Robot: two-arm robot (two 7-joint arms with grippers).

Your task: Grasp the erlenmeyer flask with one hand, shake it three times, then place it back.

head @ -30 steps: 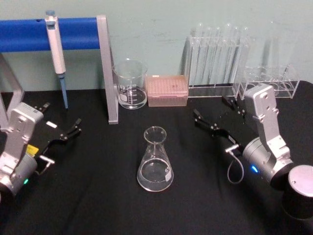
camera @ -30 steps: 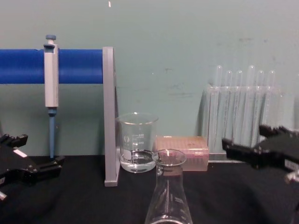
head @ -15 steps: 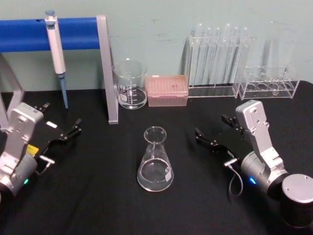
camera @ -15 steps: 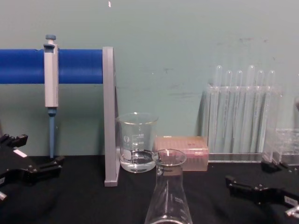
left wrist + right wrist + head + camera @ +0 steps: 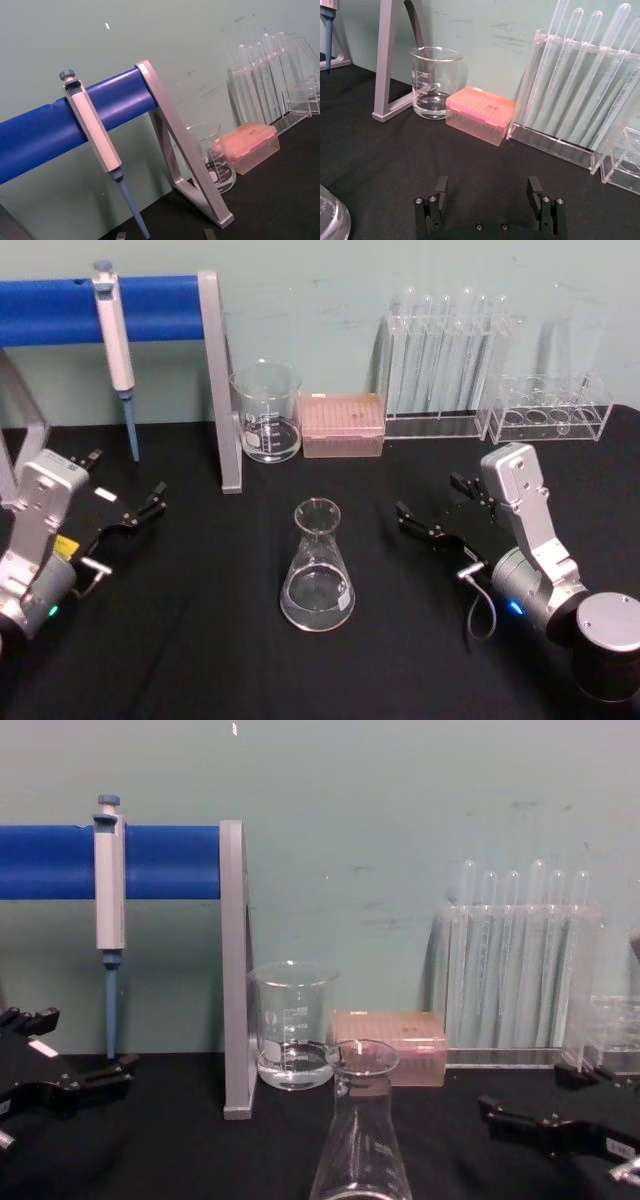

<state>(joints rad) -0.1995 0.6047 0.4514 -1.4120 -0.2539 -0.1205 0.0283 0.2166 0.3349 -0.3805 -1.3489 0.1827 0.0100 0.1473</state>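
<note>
The erlenmeyer flask (image 5: 318,570) stands upright on the black table, clear glass with a wide base and narrow neck; it also rises at the front of the chest view (image 5: 361,1140), and its base edge shows in the right wrist view (image 5: 330,220). My right gripper (image 5: 428,498) is open, low over the table to the flask's right, a short gap away and touching nothing. Its two fingers (image 5: 441,185) stand wide apart. My left gripper (image 5: 128,472) rests open at the far left, well clear of the flask.
Along the back wall stand a glass beaker (image 5: 266,412) with some liquid, a pink tip box (image 5: 343,424), a test tube rack (image 5: 445,355) and a low clear rack (image 5: 550,410). A pipette (image 5: 115,340) hangs on the blue bar stand (image 5: 160,308).
My right gripper has come down from beside the racks to low over the table and nearer the flask, then edged slightly left. The flask and left arm have not moved.
</note>
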